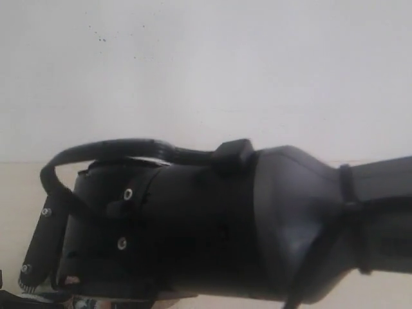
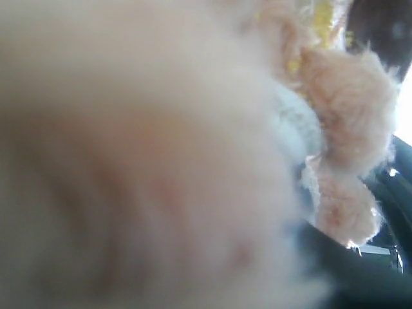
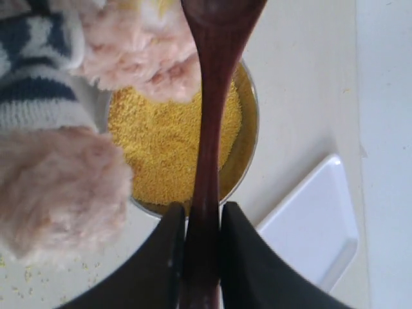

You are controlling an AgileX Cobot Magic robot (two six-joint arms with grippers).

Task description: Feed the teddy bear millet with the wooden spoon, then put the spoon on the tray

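Blurred fur of the teddy bear (image 2: 347,96) pressed against the left wrist camera and hid the left tool, so its grip could not be told. The right tool (image 3: 201,222) was closed tight on the handle of the wooden spoon (image 3: 215,96), which reached over the millet (image 3: 161,148) in its metal bowl (image 3: 249,148), the spoon's round end beside the bear's fur. The tray (image 3: 315,225) lay bare on the bench (image 3: 302,77) near the bowl.

Arm (image 1: 212,232) blocks exterior; both wrists close on teddy bear (image 3: 58,180).
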